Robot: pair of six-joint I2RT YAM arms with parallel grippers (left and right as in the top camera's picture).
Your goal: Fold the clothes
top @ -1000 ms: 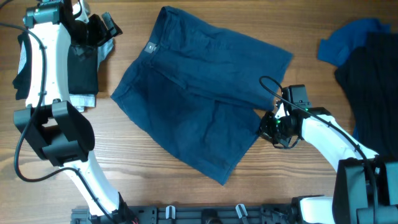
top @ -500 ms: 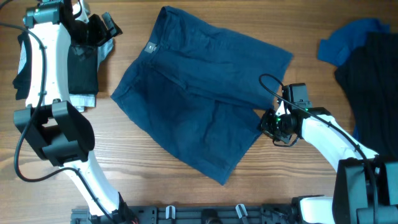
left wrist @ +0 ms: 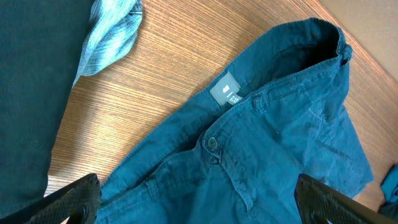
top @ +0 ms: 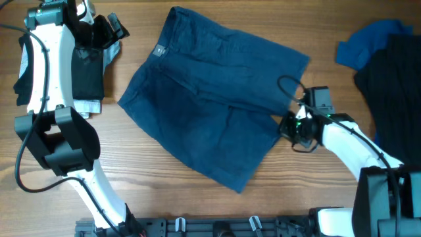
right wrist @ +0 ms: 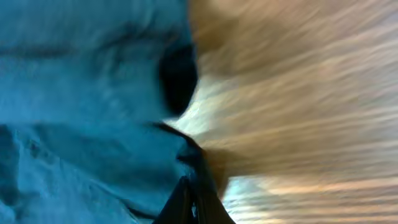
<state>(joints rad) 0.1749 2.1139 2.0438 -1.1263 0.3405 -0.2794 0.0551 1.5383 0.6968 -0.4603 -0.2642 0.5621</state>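
Dark blue shorts (top: 210, 99) lie spread across the middle of the table (top: 197, 204). At their right edge, the right end effector (top: 293, 126) is pinched shut on the hem. Its own wrist view is a blur: fabric, bare table and closed tips. Left of the shorts' waistband, the left end effector (left wrist: 196, 186) hangs wide open, holding nothing. Its camera catches the button (left wrist: 212, 144) and label (left wrist: 226, 92).

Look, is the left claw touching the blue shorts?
Apart. The overhead view shows bare table between the left gripper and the shorts.
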